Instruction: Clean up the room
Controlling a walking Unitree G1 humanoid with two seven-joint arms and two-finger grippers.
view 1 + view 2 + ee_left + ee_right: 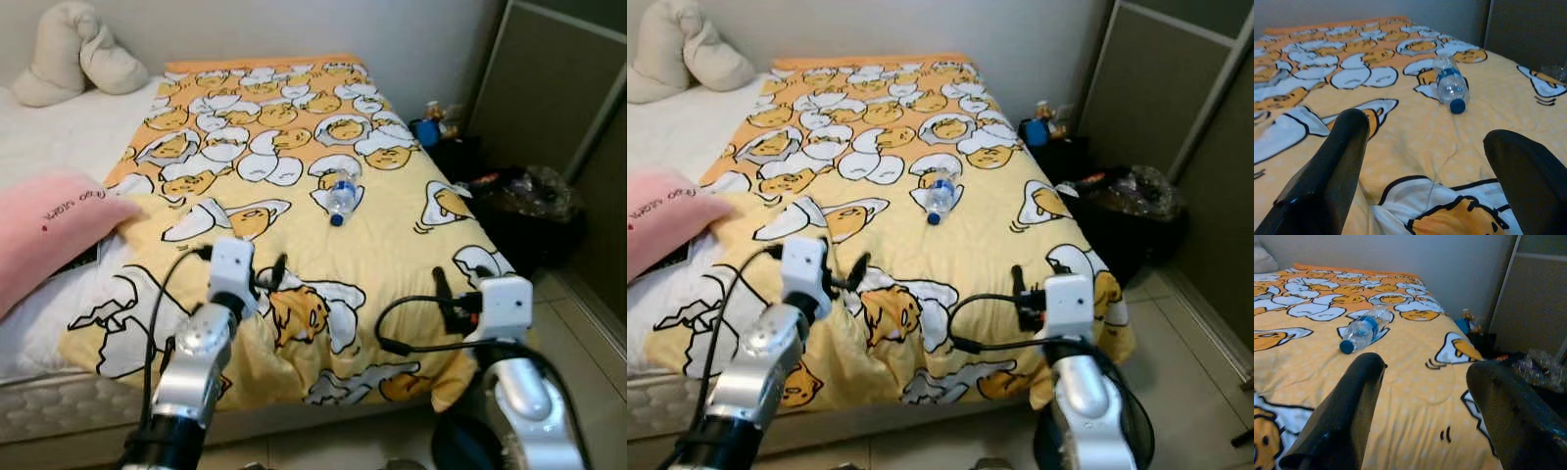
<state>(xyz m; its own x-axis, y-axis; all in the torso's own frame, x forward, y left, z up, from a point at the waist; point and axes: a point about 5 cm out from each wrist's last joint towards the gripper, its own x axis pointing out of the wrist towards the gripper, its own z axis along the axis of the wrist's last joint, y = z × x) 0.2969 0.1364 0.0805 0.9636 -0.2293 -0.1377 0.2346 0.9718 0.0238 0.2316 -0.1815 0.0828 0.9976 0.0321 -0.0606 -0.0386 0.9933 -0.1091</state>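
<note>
Nearest the head camera, both silver arms reach forward over the foot of the bed. The left gripper [1425, 161] hovers just above the yellow blanket [392, 245], its two black fingers [1337, 166] spread wide apart with nothing between them. The right gripper [1425, 406] is held over the blanket's near right corner, likewise released and empty, its fingers [1347, 416] well separated.

A clear plastic bottle [340, 196] with a blue cap lies on its side on the blanket, ahead of both grippers and well apart from them; it is ahead and slightly to the right of the left gripper, ahead and to the left of the right one. Its cap points back toward the robot.

Left of the left gripper, a pink pillow [44, 230] rests on the white sheet at the blanket's edge. Far ahead on the left, a cream cushion [73, 54] sits by the wall. To the right of the right gripper, beside the bed, stands a dark bin lined with a plastic bag [529, 196], with small blue items [428, 125] beyond it on a dark stand.
</note>
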